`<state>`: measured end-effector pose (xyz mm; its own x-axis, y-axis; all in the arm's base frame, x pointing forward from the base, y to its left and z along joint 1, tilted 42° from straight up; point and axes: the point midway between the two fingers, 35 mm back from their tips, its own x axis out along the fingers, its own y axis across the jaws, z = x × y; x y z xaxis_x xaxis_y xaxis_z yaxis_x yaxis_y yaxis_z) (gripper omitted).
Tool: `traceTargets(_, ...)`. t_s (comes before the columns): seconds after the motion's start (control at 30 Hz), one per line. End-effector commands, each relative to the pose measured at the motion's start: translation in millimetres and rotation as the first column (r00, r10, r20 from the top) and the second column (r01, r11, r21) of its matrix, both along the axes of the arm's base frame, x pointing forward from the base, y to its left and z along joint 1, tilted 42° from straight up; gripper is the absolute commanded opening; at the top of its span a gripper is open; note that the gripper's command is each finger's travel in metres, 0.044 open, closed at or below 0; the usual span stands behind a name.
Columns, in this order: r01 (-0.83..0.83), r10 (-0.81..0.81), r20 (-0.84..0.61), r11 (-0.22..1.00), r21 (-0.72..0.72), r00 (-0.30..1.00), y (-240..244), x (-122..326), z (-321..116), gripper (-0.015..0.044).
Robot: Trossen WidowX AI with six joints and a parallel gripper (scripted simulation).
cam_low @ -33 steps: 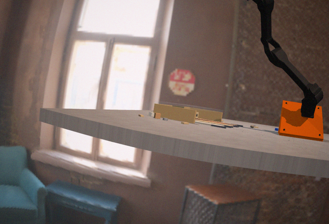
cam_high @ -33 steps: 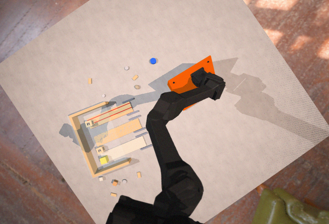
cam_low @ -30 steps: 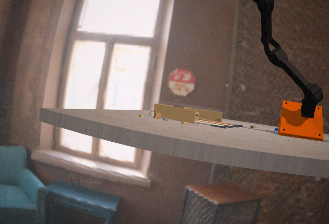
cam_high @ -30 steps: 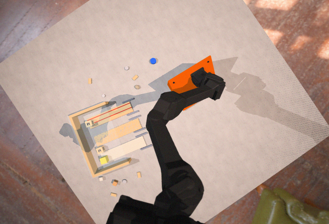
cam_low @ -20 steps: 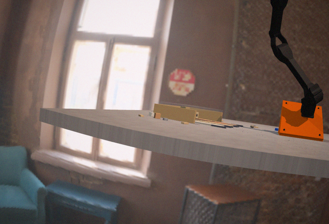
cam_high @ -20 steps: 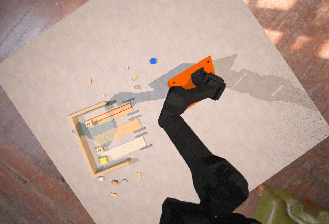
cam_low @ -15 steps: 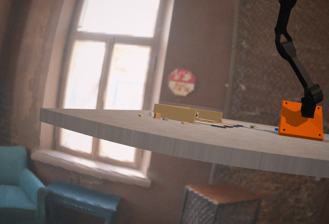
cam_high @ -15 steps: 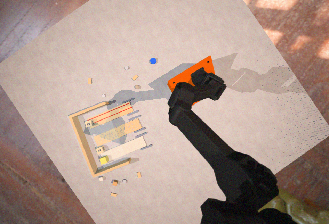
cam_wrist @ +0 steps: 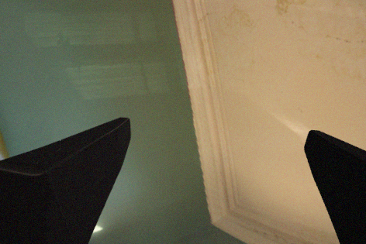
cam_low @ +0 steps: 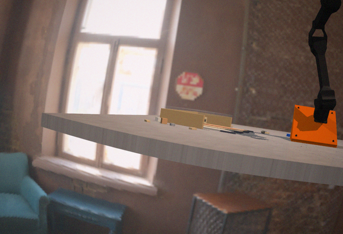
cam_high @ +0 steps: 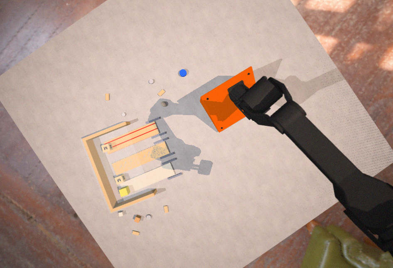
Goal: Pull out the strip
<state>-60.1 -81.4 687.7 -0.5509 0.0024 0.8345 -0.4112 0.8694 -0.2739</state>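
Note:
A cube with a black M (cam_high: 105,148) sits at the left end of the red-lined strip (cam_high: 136,133). A second M cube (cam_high: 119,179) is at the left end of the cream strip (cam_high: 149,176), close to a yellow cube (cam_high: 124,191). I cannot tell exactly how these two bear on the strip. The speckled tan strip (cam_high: 136,161) lies between the other strips. My gripper (cam_wrist: 220,134) is open and empty, seen only in the wrist view, with wall and a green surface beyond it. It is outside the top and exterior views, far from cubes and strips.
A three-sided wooden frame (cam_high: 99,176) (cam_low: 182,118) surrounds the strips' left ends. Dark low bars (cam_high: 169,161) flank their right ends. The arm stands on an orange plate (cam_high: 223,124) (cam_low: 313,139). A blue disc (cam_high: 182,72) and several small blocks and pebbles lie around the frame.

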Motion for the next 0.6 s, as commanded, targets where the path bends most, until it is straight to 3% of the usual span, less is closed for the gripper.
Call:
traceTargets(0.0, 0.060, -0.056, 0.030, 0.990, -0.127, 0.998, 49.2, -17.1, -7.1, 0.0400)
traceTargets(0.27, 0.181, -0.177, 0.050, 0.875, -0.449, 0.983, 175.2, -13.9, -40.0, 0.0400)
traceTargets(0.57, 0.182, -0.329, -0.038, 0.611, -0.770, 0.943, 293.2, 64.4, -105.3, 0.0400)
